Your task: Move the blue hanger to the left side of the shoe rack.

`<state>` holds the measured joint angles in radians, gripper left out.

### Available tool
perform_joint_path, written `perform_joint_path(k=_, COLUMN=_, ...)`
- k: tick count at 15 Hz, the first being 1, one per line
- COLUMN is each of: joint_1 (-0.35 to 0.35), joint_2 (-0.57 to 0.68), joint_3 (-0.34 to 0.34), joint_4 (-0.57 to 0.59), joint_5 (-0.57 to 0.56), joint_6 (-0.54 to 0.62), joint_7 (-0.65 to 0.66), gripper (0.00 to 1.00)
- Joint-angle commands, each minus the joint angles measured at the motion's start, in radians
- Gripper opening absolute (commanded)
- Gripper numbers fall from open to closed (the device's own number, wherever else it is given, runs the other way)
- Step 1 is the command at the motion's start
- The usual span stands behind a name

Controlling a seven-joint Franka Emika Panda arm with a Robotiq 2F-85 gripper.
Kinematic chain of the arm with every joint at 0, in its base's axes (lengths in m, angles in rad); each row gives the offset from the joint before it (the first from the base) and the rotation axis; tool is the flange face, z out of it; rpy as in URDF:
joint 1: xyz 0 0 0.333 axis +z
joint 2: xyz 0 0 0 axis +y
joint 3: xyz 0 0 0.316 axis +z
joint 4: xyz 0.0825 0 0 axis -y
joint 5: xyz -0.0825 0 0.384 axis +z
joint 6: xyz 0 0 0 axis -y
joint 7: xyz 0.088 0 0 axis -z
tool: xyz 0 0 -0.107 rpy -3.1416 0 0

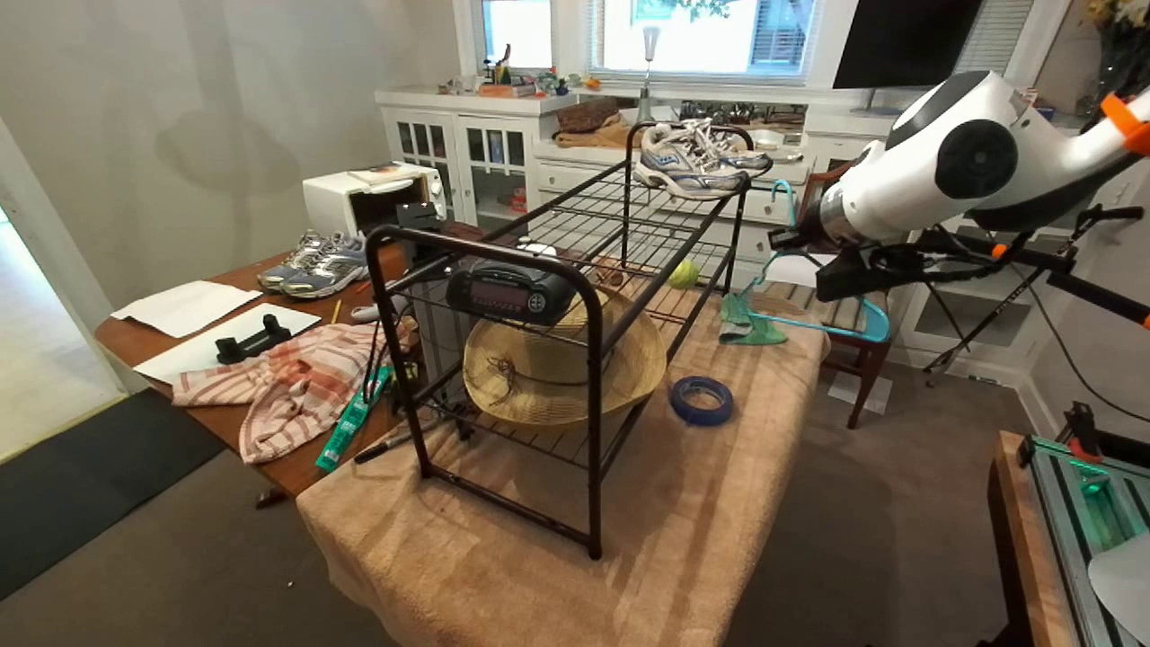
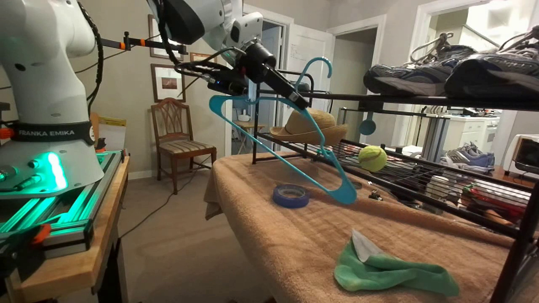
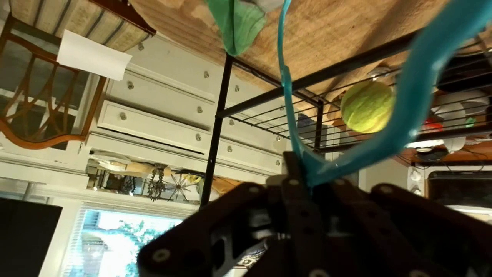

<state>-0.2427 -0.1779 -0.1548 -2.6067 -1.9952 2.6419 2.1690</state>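
Note:
The blue hanger [image 1: 871, 319] hangs in the air with its hook up, also seen in an exterior view [image 2: 345, 192] and in the wrist view [image 3: 407, 104]. My gripper [image 1: 789, 239] is shut on the hanger's neck below the hook; the fingers also show in an exterior view [image 2: 300, 99] and in the upside-down wrist view [image 3: 303, 165]. The shoe rack [image 1: 595, 449] stands on the towel-covered table, also in an exterior view [image 2: 526, 235] and the wrist view [image 3: 216, 138]. The hanger is beside the rack's long side facing the robot, above the table edge.
Shoes [image 1: 692, 166] and a clock radio [image 1: 508, 292] are on the rack's top shelf. A straw hat [image 1: 503, 368] and a tennis ball [image 2: 372, 158] are on the lower shelf. A blue tape roll [image 2: 290, 197] and a green cloth [image 2: 391, 273] lie on the towel [image 2: 269, 235].

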Motion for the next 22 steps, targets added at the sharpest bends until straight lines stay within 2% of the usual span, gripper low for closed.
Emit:
perform_joint_path(k=1, joint_1=0.073, joint_2=-0.128, joint_3=0.004, joint_4=-0.134, joint_5=0.181, joint_6=-0.047, joint_7=-0.125, gripper=0.02)
perform_joint_path(k=5, joint_1=0.142, joint_2=-0.22, joint_3=0.024, joint_4=-0.212, joint_5=0.336, joint_6=-0.063, joint_7=-0.206, gripper=0.02)
perform_joint_path(k=6, joint_1=0.161, joint_2=-0.162, joint_3=0.026, joint_4=-0.148, joint_5=0.367, joint_6=-0.059, joint_7=-0.198, gripper=0.02)
perform_joint_path(k=9, joint_1=0.21, joint_2=-0.184, joint_3=0.053, joint_4=-0.144, joint_5=0.522, joint_6=-0.074, joint_7=-0.192, gripper=0.02)
perform_joint_path(k=11, joint_1=0.238, joint_2=-0.173, joint_3=0.071, joint_4=-0.136, joint_5=0.607, joint_6=-0.055, joint_7=-0.236, gripper=0.02)
perform_joint_path(k=13, joint_1=0.266, joint_2=-0.19, joint_3=0.082, joint_4=-0.154, joint_5=0.603, joint_6=-0.024, joint_7=-0.255, gripper=0.02)
perform_joint_path(k=15, joint_1=0.283, joint_2=-0.18, joint_3=0.093, joint_4=-0.144, joint_5=0.547, joint_6=-0.004, joint_7=-0.255, gripper=0.02)
perform_joint_path(k=17, joint_1=0.302, joint_2=-0.173, joint_3=0.095, joint_4=-0.143, joint_5=0.56, joint_6=-0.005, joint_7=-0.291, gripper=0.02)
perform_joint_path(k=22, joint_1=0.303, joint_2=-0.176, joint_3=0.083, joint_4=-0.143, joint_5=0.43, joint_6=0.055, joint_7=-0.355, gripper=0.02)
